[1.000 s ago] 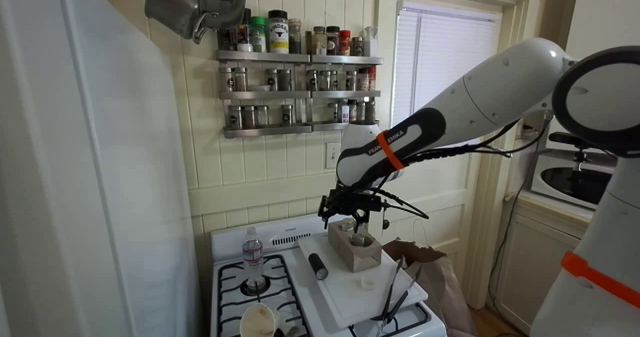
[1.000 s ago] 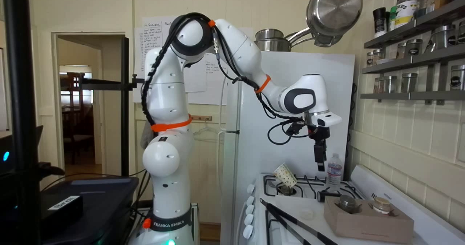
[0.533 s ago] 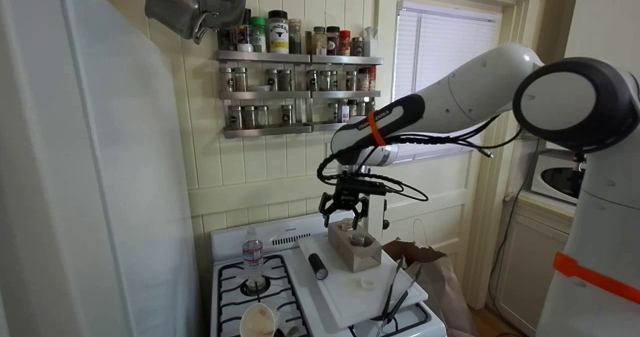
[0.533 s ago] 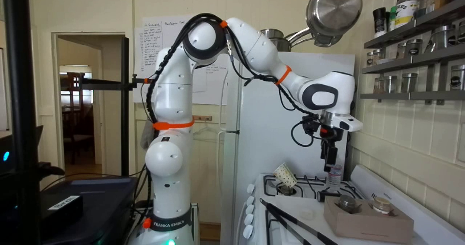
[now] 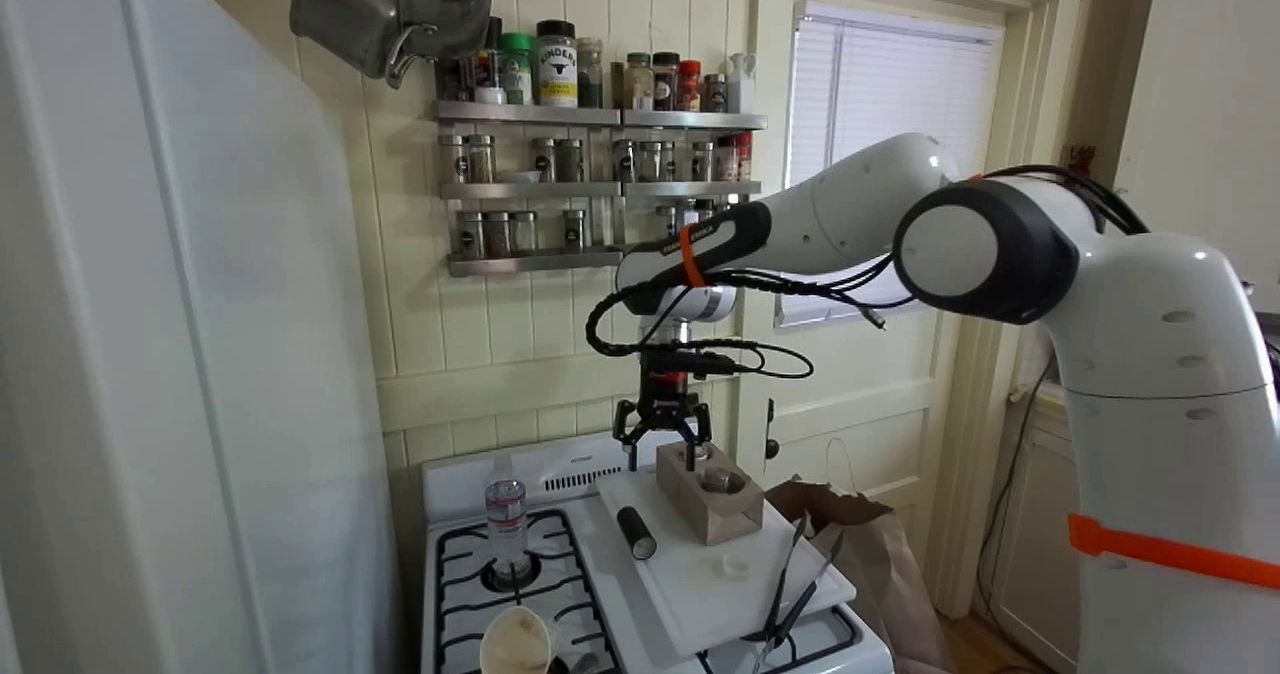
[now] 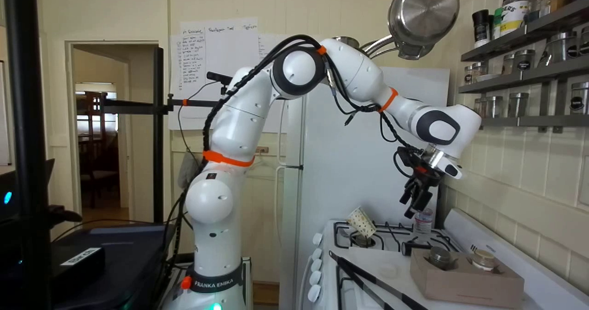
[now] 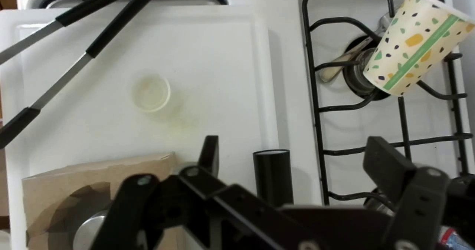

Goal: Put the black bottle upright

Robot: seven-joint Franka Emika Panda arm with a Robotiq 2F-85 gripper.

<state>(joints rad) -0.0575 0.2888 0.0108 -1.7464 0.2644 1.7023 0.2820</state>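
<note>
- the jaws are spread wide with nothing gripped, above the level of the cardboard box (image 6: 467, 280).
- the black bottle (image 7: 274, 177) is seen lying on its side beside the box, apart from it, at the edge of the white board (image 7: 222, 75).
- the box-side jaw should be lowered between box and bottle, with neither touched.
- it is best stood near the box, clear of that edge.

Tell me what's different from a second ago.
The arm has reached farther out; its open gripper has shifted left in an exterior view and tilted. Nothing was gripped or released. The black bottle still lies on its side; the cardboard box stayed put.
</note>
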